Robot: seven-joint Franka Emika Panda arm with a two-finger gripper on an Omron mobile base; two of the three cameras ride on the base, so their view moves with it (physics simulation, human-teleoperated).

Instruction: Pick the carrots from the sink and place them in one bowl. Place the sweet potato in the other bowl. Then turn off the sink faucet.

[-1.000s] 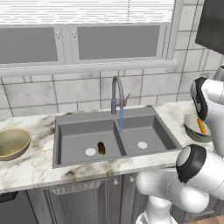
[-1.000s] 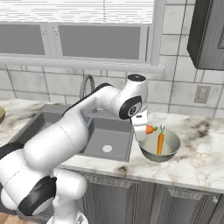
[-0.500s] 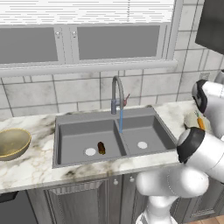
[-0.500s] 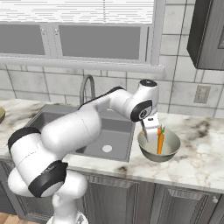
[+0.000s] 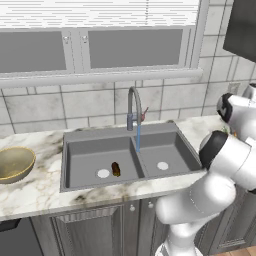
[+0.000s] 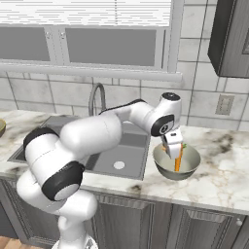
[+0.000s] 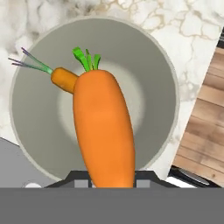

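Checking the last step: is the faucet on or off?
On: a blue stream falls from the sink faucet spout into the sink.

No readable text, label or number appears anywhere.

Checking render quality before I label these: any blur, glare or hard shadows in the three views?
Left base view: sharp, flat even light, no glare on the sink. Right base view: sharp, soft shading inside the grey bowl. Hand view: the held carrot looms large and slightly soft; the second carrot behind it is crisp.
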